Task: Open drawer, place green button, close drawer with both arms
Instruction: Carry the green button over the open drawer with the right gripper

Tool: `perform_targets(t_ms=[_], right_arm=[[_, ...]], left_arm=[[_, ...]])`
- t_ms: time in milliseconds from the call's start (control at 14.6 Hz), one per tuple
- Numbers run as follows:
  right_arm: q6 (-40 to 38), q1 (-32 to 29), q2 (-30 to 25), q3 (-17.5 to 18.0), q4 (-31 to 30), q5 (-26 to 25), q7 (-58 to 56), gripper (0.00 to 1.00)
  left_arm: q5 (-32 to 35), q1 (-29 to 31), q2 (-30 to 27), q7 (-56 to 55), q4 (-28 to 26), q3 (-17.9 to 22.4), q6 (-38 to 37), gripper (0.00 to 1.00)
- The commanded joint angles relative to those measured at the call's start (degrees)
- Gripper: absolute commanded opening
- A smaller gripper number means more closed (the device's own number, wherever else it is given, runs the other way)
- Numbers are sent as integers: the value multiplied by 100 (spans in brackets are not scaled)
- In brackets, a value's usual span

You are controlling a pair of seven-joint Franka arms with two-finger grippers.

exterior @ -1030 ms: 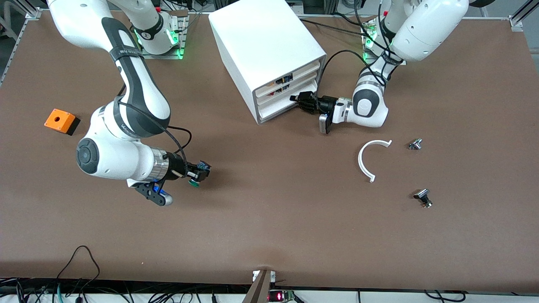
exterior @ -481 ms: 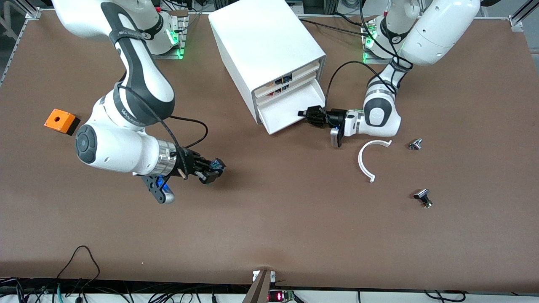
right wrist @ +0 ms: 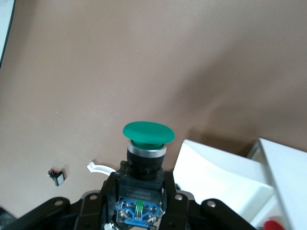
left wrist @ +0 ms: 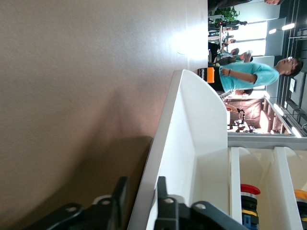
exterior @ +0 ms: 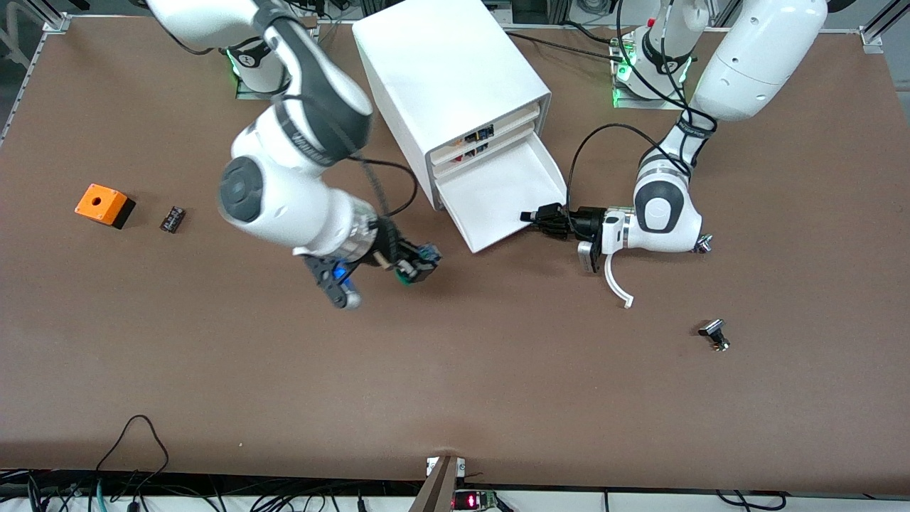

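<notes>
The drawer [exterior: 506,198], lowest of three in the white cabinet [exterior: 444,78], stands pulled well out over the worktop [exterior: 455,384]; its tray shows bare white inside. The cabinet sits near the worktop edge along the robots' bases, roughly midway between them.

The left claw [exterior: 534,215] is at the drawer's front lip, at the corner toward the left arm's end. The left wrist view shows one finger [left wrist: 165,206] on each side of the lip with a gap around it: the jaws are parted a little and no firm grip can be confirmed.

The right claw [exterior: 412,269] hangs over open worktop just beside the drawer's front corner toward the right arm's end. It is clamped on the button [right wrist: 146,148], green cap outward, black body and blue rear piece between the fingers. The button is thus in the air, outside the drawer.

Also on the worktop: an orange box [exterior: 104,205] and a small dark part [exterior: 172,218] toward the right arm's end; a white curved strip [exterior: 617,282] and a small silver-and-black button [exterior: 714,334] toward the left arm's end.
</notes>
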Motion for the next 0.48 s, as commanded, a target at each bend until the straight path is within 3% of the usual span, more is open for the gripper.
perform_targets(t_ms=[0,137,412], right_arm=[[463,600,168,-73,80,-647,862,0],[719,916,326,-73,27,-1025,1433,0],[1307,1427,415,-73,-456,-1641,2234,0]], left_arm=[[523,-26,-212,-202,110,109,27,100],[1050,-26,-563,-787,127,206,18,100],[2709,-26,-1267,-3203,373,198,-52,100]])
